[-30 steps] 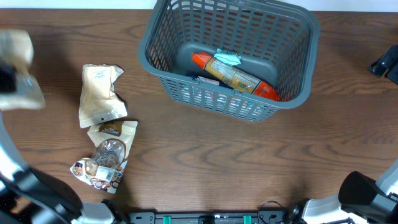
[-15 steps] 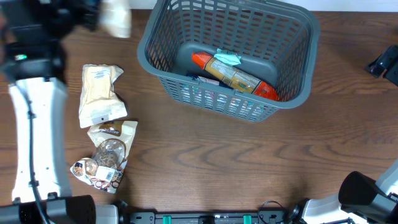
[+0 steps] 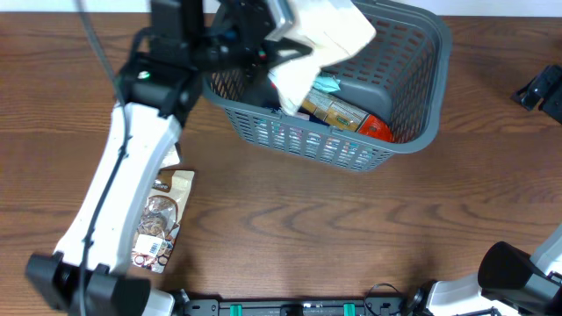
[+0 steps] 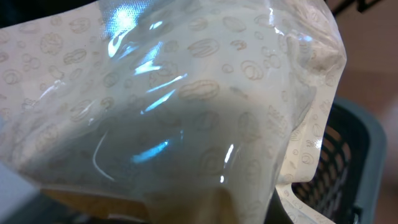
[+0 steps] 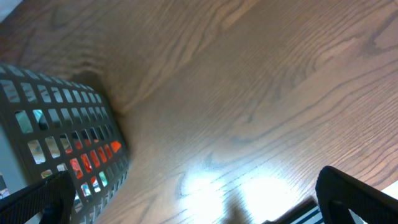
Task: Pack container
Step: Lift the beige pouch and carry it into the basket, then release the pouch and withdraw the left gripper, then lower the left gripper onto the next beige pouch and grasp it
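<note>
The basket (image 3: 413,132) is sitting at the far middle of the bench (image 3: 290,228), already carrying an orange packet (image 3: 376,128) on its floor, with other packets beside it that I cannot tell apart. The left end effector (image 3: 279,42) is hanging over the basket's left wall, pinched narrow on a pale pouch (image 3: 327,31) (the wrist view is showing little but glossy printed film and a corner of basket rim), so the step in hand is, by my reading, bringing this pouch in for release. The pouch is hovering above the rim, not lying inside, so the next move is calling for a lowering toward whatever floor is free, clear of the lattice wall, before the fingers part. The right end effector (image 5: 196,199) is standing wide and holding nothing, off to the basket's right. A nut pouch (image 3: 158,219) is lying at the bench's front left.
</note>
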